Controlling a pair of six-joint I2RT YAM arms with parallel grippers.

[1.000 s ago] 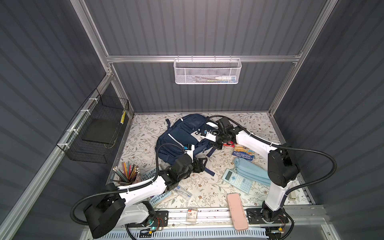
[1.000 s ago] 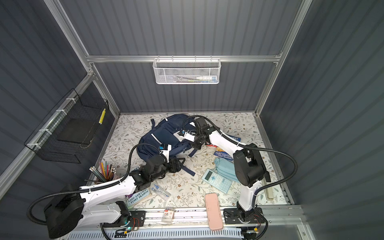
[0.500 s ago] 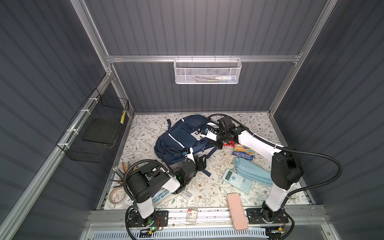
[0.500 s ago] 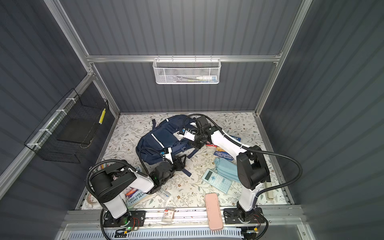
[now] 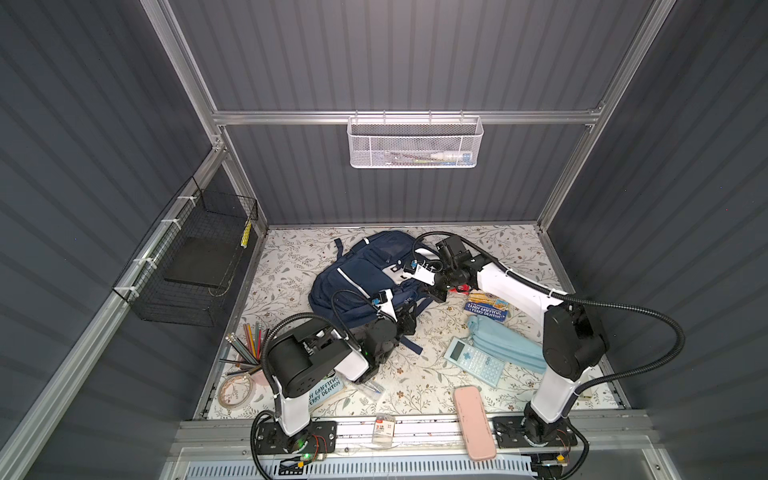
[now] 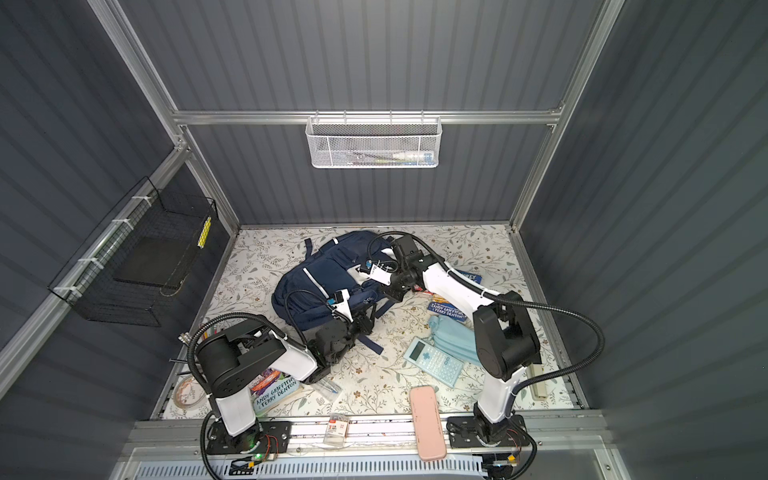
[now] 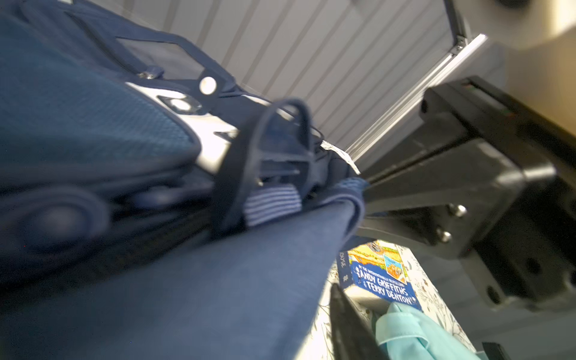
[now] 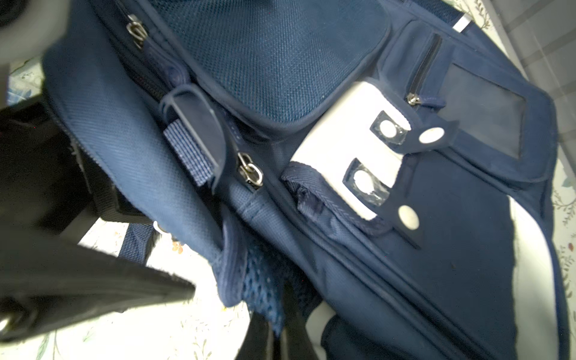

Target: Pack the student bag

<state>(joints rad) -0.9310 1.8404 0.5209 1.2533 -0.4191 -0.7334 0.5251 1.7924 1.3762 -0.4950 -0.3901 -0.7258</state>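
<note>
The student bag, navy with white stripes, lies in the middle of the floral table in both top views. My right gripper reaches in from the right and is shut on the bag's near-right edge. In the right wrist view blue mesh fabric runs down between its dark fingers. My left gripper sits low against the bag's near edge. The left wrist view shows navy bag fabric across the jaws and both fingers, but the grip is unclear.
Right of the bag lie a blue book, a light-blue pouch, a calculator and a pink case. Near left: pencils, tape roll, another book. A white basket and black basket hang on the walls.
My left arm has folded up from a low stretched pose, its gripper staying at the bag's near edge with the jaws narrowing. The right gripper keeps its hold and has barely moved.
</note>
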